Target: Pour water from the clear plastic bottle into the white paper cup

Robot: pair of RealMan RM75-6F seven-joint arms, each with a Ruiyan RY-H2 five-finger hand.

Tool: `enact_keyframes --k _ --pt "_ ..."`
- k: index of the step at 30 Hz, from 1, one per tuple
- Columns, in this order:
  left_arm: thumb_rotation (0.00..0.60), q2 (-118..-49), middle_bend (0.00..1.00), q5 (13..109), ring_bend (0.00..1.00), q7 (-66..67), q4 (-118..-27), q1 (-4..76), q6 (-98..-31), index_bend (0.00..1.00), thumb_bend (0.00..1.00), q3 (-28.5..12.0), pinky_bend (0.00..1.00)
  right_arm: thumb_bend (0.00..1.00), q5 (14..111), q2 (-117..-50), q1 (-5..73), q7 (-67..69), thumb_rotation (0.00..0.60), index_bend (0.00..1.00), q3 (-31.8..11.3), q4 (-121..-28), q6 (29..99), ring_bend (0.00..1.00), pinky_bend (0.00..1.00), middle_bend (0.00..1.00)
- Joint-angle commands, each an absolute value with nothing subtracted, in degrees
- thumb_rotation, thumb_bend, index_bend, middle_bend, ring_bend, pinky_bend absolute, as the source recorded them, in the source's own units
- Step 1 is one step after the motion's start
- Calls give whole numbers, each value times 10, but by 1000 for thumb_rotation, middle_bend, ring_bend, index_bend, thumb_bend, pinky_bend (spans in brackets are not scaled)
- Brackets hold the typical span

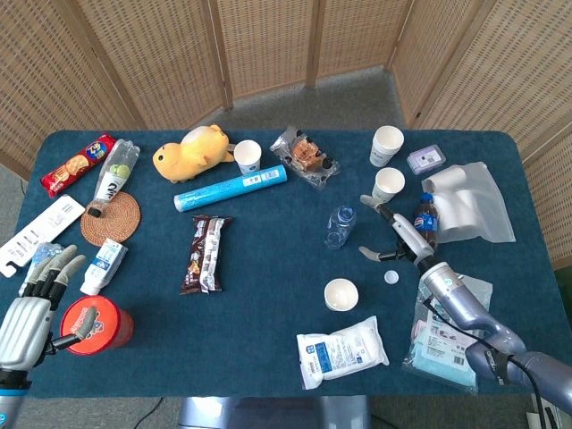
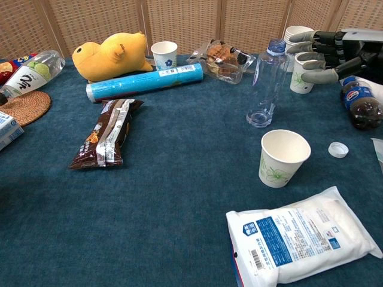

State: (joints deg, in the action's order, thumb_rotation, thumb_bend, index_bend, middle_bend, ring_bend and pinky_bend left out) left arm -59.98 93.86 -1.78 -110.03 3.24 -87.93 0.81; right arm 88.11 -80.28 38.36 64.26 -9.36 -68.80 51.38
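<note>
i see my right robot hand (image 2: 326, 57) released beside the ribbed clear plastic bottle (image 2: 267, 84); white paper cup (image 2: 282, 158) upright on felted surface (image 2: 179, 197); left robot hand (image 1: 31, 308) released.

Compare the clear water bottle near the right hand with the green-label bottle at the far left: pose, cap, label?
The clear plastic bottle stands upright; the green-label bottle lies on its side. The clear one is uncapped, with a loose white cap lying on the cloth to its right. Whether the green-label one is capped cannot be told. The clear one shows no label; the other has a white label with green fruit. Both are transparent plastic.
</note>
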Motion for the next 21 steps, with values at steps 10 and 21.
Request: enact_keyframes --k 10,21 --pt "227 -596 56 940 0 -23 -1097 27 -888 75 464 10 0 323 877 -850 427 671 600 0 -83 -639 484 0 0 0" --pt "230 -594 56 938 0 -26 -1093 20 -895 75 465 12 0 303 868 -884 467 686 600 0 -81 -595 446 0 0 0"
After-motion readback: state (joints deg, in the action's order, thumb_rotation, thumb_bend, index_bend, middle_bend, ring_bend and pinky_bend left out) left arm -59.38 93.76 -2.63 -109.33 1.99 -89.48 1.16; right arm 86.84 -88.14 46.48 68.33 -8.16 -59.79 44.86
